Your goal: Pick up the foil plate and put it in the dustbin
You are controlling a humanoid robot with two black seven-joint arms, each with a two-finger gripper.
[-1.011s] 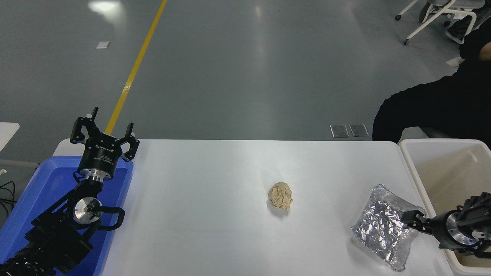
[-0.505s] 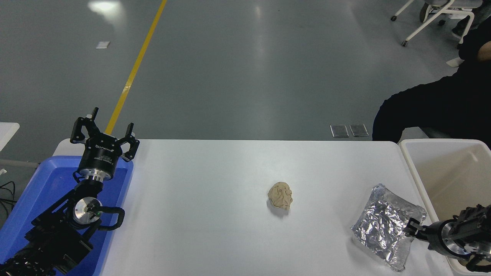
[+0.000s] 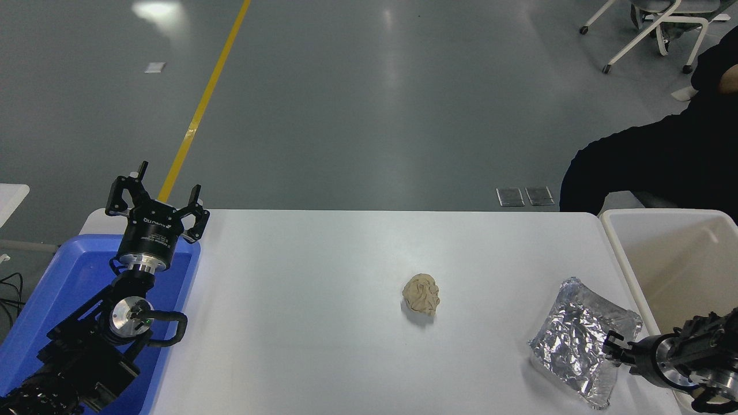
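Foil plate (image 3: 579,340) flat on counter (image 3: 323,300), near right edge beside dustbin (image 3: 680,265); right hand (image 3: 611,346) at plate's right rim, grip unclear; left hand (image 3: 157,203) spread open, parked over blue bin (image 3: 63,288)

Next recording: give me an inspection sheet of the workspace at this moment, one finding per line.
Surface: white table, no spills seen.
Job's things: foil plate lies on the table near its right edge; dustbin stands beside the table's right end, nothing seen in the visible part.
Clutter: crumpled tan paper ball mid-table; blue plastic bin at the left.
Hands: left hand open, parked over the blue bin; right hand at the plate's right rim, grip unclear.
Cables: black cables at the left edge.
Surroundings: seated person in black at the far right, chair, yellow floor line.
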